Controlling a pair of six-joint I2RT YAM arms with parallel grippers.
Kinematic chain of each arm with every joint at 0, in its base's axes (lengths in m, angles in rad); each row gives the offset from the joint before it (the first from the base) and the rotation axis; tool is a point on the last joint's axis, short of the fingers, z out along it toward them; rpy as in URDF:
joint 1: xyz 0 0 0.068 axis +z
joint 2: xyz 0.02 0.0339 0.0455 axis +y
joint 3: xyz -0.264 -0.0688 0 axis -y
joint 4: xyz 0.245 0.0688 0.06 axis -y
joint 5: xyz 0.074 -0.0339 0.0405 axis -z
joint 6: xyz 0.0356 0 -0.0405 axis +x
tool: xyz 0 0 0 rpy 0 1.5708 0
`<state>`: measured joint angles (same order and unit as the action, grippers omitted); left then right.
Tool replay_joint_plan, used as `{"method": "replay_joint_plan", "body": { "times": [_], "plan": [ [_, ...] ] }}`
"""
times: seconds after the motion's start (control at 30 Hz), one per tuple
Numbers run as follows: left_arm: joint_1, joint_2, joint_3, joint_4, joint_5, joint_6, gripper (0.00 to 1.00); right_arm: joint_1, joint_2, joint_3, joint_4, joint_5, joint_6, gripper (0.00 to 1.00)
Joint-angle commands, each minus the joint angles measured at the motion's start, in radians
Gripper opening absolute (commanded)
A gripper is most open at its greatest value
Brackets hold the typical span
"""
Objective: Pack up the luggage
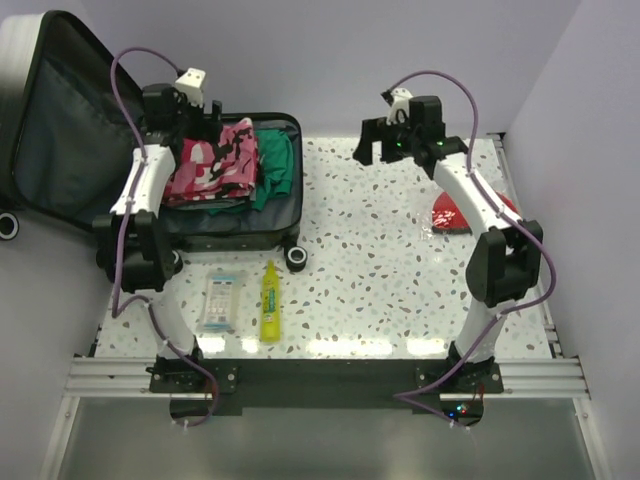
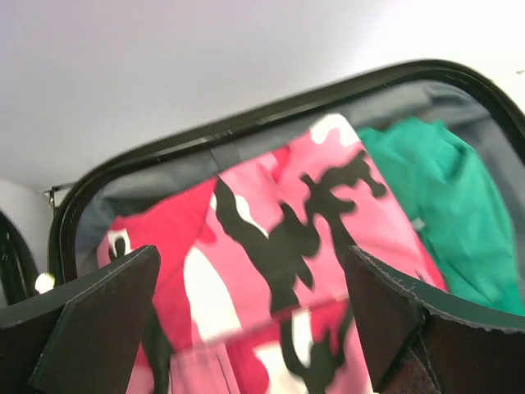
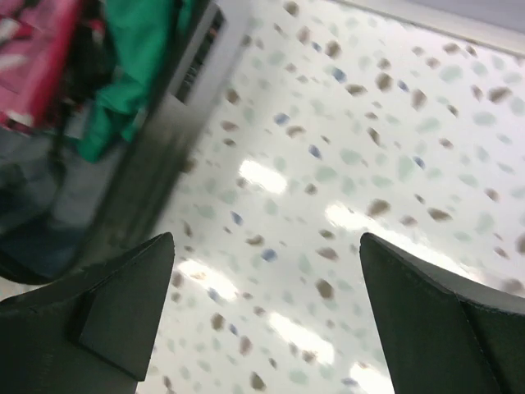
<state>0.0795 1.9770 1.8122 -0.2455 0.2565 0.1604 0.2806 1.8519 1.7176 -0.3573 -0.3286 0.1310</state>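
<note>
The luggage (image 1: 232, 236) lies open at the table's far left, its lid (image 1: 60, 130) leaning back. Inside it lie a pink camouflage garment (image 1: 215, 160) and a green garment (image 1: 276, 165). My left gripper (image 1: 200, 122) hovers over the case. In the left wrist view it (image 2: 250, 254) is open just above the pink garment (image 2: 271, 230), nothing between its fingers, the green garment (image 2: 435, 205) to the right and the luggage rim (image 2: 246, 115) behind. My right gripper (image 1: 385, 142) hangs open right of the case. The right wrist view shows it (image 3: 267, 242) empty over bare table, luggage edge (image 3: 164, 139) at left.
A clear packet (image 1: 219, 300) and a yellow bottle (image 1: 270, 300) lie on the speckled table in front of the luggage. A red item (image 1: 455, 215) lies near the right arm. Walls stand close behind and on both sides.
</note>
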Motion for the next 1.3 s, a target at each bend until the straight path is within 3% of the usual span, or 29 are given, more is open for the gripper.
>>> {"method": "replay_joint_plan", "body": {
  "times": [0.0,0.23,0.4,0.63,0.77,1.0,1.17,1.27],
  "plan": [
    [-0.023,-0.143,-0.085,-0.035,0.052,0.066,1.00,-0.092,-0.054,0.045,-0.265,0.042,-0.200,0.99],
    [-0.066,-0.274,-0.200,-0.089,0.110,0.057,1.00,-0.332,0.058,0.045,-0.485,0.167,-0.425,0.99],
    [-0.098,-0.325,-0.277,-0.109,0.119,0.059,1.00,-0.396,0.190,0.126,-0.557,0.253,-0.491,0.98],
    [-0.107,-0.371,-0.304,-0.140,0.095,0.050,1.00,-0.396,0.381,0.252,-0.649,0.270,-0.521,0.94],
    [-0.107,-0.392,-0.315,-0.166,0.081,0.050,1.00,-0.382,0.454,0.289,-0.764,0.172,-0.547,0.88],
    [-0.107,-0.448,-0.356,-0.175,0.090,0.045,1.00,-0.250,0.379,0.103,-0.798,0.074,-0.711,0.56],
    [-0.113,-0.490,-0.428,-0.154,0.144,0.057,1.00,-0.161,0.227,-0.015,-0.776,0.005,-0.786,0.59],
    [-0.116,-0.517,-0.468,-0.130,0.151,0.045,1.00,-0.152,0.192,0.003,-0.836,-0.055,-0.807,0.71]
  ]
}}
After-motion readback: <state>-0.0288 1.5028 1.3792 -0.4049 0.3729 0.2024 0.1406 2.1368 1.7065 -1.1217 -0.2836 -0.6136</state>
